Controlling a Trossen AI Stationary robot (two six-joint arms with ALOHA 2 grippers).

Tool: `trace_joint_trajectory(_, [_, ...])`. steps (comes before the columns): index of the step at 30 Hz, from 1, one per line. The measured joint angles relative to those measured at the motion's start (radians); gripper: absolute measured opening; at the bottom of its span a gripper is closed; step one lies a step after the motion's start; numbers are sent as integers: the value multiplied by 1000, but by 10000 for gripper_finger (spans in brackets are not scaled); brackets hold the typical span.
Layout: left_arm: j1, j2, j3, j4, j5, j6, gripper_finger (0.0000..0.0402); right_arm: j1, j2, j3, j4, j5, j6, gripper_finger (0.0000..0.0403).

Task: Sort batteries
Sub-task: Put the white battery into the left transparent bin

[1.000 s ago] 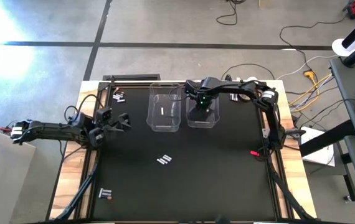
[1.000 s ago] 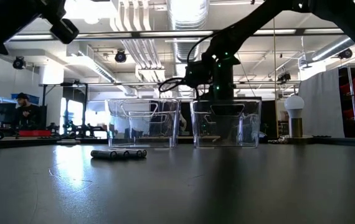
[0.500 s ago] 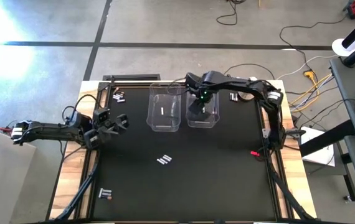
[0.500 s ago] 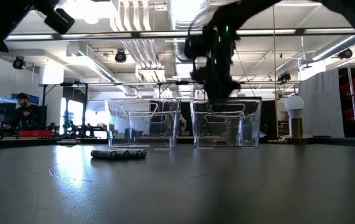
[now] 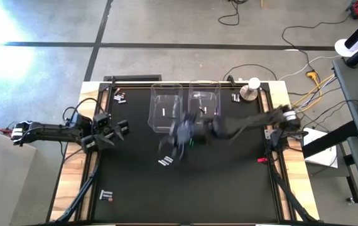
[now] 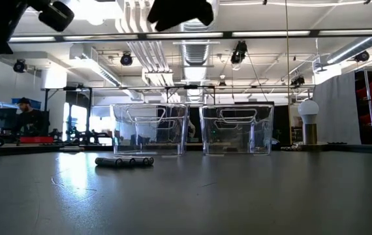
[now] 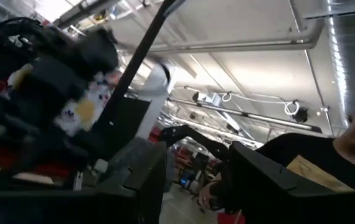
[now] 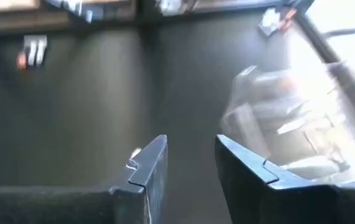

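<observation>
Three batteries (image 5: 165, 161) lie side by side on the black mat at mid-table; the low view shows them too (image 6: 124, 161). More batteries lie at the near left (image 5: 106, 196), the far left (image 5: 119, 97) and the far right (image 5: 235, 97). One white battery (image 5: 164, 112) lies in the left clear bin (image 5: 166, 113). My right gripper (image 5: 174, 137), blurred, hangs in the air just far of the middle batteries, open and with nothing between its fingers (image 8: 191, 146). My left gripper (image 5: 113, 130) waits open at the table's left edge, tilted upward (image 7: 193, 155).
The right clear bin (image 5: 204, 105) stands beside the left one at the far middle, both seen in the low view (image 6: 236, 128). A round white-topped object (image 5: 250, 88) stands at the far right corner. A small red thing (image 5: 259, 160) lies by the right edge. A person shows in the left wrist view.
My right gripper has risen out of the right bin and swung fast toward the table's near left, ending above the mat close to the middle batteries. My left gripper has turned a little at its wrist while staying in place. The batteries and bins have kept still.
</observation>
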Motion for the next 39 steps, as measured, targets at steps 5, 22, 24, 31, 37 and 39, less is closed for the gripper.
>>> trace_joint_trajectory(5, [-3,35,0,-65,4,-21,155,72,152,-2,0,19,149,129])
trace_joint_trajectory(22, [-584,242,0,-489,-659,-24,155,19,333,-2,11,-9,257,143])
trace_joint_trajectory(24, [-633,277,0,-486,-734,-10,154,8,333,-3,15,-37,249,138])
trace_joint_trajectory(31, [-686,400,0,-481,-750,151,155,-12,333,-39,32,-76,244,121])
trace_joint_trajectory(37, [-686,525,0,-481,-751,217,155,-11,333,-90,130,-135,243,108])
trace_joint_trajectory(39, [-685,563,0,-481,-757,221,155,-11,333,-104,152,-137,243,104])
